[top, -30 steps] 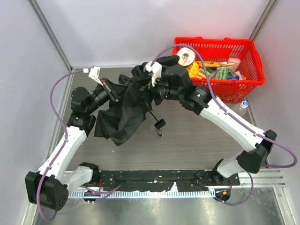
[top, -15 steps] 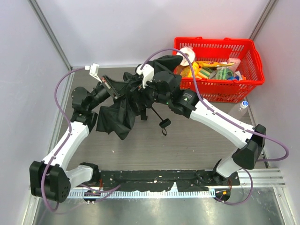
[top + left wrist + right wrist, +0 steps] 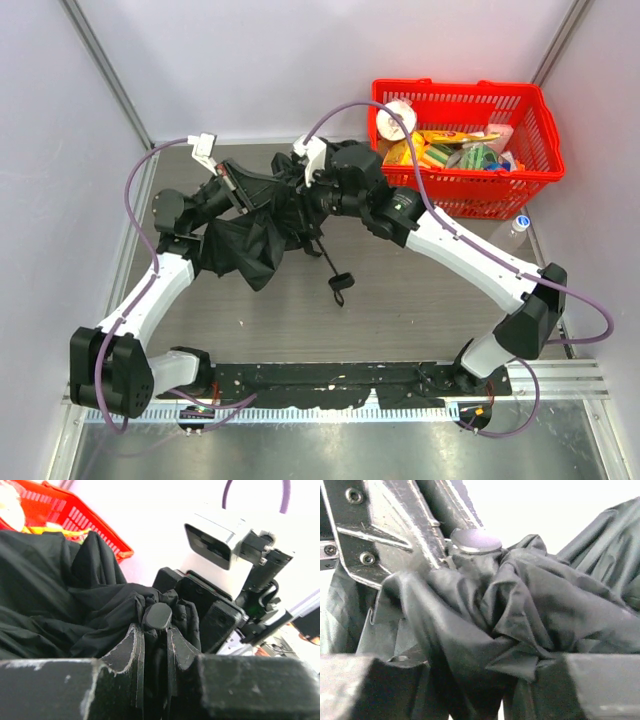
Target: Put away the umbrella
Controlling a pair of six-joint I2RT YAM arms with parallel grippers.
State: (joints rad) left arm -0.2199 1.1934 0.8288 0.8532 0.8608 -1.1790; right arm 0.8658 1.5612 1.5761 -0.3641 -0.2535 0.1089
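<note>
Left fingers (image 3: 122,652), right fingers (image 3: 600,685) seemingly clamp umbrella (image 3: 240,255) fabric; handle (image 3: 340,281) dangling.

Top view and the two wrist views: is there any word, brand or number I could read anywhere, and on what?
No text can be read in any view.
On the packets in the basket: coloured print, too small to read.
On the umbrella: plain black cloth, no writing shows.
On the white camera housing in the left wrist view: no label shows.
</note>
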